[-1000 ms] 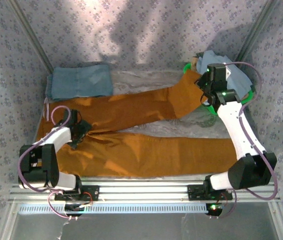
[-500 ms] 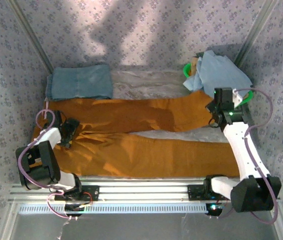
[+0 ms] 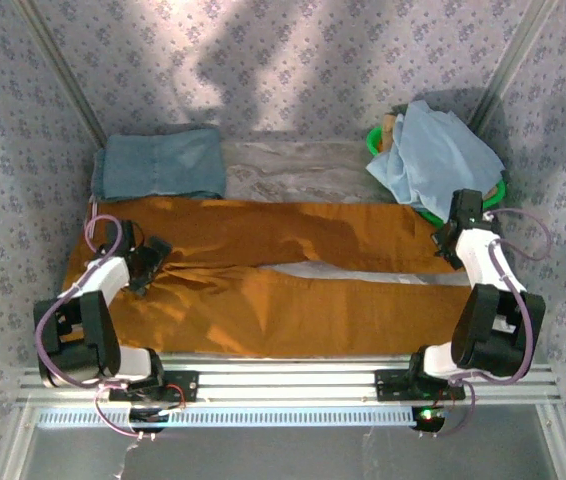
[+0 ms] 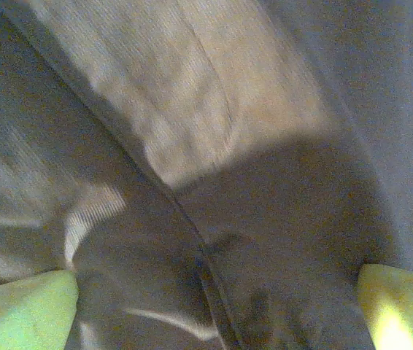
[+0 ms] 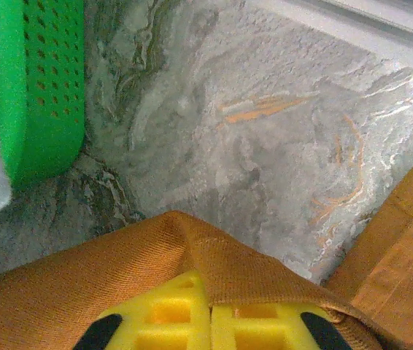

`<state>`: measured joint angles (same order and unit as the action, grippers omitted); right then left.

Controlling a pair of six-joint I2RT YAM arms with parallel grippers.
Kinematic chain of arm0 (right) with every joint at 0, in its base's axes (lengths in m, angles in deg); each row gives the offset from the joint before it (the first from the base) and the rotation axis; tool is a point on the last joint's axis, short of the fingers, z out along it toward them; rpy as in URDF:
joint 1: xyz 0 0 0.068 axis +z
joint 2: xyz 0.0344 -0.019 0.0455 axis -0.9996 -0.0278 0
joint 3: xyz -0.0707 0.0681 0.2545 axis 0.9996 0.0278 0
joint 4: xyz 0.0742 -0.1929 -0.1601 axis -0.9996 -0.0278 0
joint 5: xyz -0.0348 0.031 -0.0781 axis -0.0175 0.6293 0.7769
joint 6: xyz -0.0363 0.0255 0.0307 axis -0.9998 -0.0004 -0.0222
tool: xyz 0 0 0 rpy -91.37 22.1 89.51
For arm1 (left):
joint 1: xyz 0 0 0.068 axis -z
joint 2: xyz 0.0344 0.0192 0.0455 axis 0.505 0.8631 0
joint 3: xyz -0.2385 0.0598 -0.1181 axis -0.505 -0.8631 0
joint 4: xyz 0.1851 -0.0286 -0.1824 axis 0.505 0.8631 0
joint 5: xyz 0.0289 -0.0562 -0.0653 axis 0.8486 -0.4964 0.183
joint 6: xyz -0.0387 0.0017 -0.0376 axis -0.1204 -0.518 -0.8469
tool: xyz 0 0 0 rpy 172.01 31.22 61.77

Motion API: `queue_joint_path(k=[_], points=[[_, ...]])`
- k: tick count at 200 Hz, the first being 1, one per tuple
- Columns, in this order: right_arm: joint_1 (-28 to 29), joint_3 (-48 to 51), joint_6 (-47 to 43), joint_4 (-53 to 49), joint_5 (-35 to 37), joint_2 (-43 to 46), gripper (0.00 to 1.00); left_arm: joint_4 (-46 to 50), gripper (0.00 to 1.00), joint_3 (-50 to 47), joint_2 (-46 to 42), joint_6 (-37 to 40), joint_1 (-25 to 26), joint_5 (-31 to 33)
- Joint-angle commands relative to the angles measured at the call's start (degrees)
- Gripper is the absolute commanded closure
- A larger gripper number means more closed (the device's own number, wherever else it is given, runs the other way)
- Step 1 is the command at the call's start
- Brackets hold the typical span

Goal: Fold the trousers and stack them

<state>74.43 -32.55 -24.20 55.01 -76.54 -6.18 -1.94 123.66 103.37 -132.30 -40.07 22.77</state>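
**Trousers Spread Flat, Far Hem Gripped**

From the top external camera, the trousers (image 3: 263, 300) are seen spread flat across the table (image 3: 293, 160), with the waist to the left and both legs run out to the right. This is judged to be a smooth start for folding. The left gripper (image 3: 148, 265) is poised over the waist, and the right gripper (image 3: 453, 240) is set at the far leg's hem. A folded denim pair (image 3: 158, 163) lies at the far left, and a pale blue garment (image 3: 443, 155) is heaped on a green basket (image 3: 374, 138) at the far right.

In the left wrist view, the fingers (image 4: 24, 313) are spread wide apart close over shadowed cloth. Nothing is held, presumably in readiness for a hold at the waist.

In the right wrist view, the yellow pads (image 5: 155, 313) are closed together upon the hem, which is tented over their tips. The leg is probably being drawn straight. The basket wall stands near.

No brand, label or writing can be read.
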Motion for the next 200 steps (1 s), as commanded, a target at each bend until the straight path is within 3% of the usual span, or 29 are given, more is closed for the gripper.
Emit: queue_joint_path(k=[1,4,13,50,124,172,200], points=[[-3.13,1.05,-1.57,-1.37,-1.3,-1.15,0.63,3.28,0.02,0.24,-4.19,2.3,0.07,0.73],[-3.93,1.21,-2.16,-1.39,-1.66,-1.04,0.54,3.28,0.02,0.18,-4.46,2.38,0.15,0.64],[-4.63,1.23,-2.41,-1.39,-1.59,-0.49,0.45,3.53,0.02,0.16,-5.06,2.5,0.36,0.34],[-3.34,-2.24,-3.97,-2.52,4.0,3.25,0.34,3.8,0.02,0.34,-5.79,2.61,2.5,-0.98],[-5.5,-6.13,-9.78,13.74,-15.31,-7.58,0.34,2.94,0.02,0.38,-5.82,2.05,4.75,-0.84],[-6.46,-12.63,-13.28,14.92,-16.05,-16.96,0.43,1.84,0.03,0.76,-4.15,1.91,5.93,-1.13],[-7.52,-16.66,-15.93,15.89,-20.21,-20.46,0.41,1.78,0.03,1.03,-3.37,2.38,6.22,-1.39]])
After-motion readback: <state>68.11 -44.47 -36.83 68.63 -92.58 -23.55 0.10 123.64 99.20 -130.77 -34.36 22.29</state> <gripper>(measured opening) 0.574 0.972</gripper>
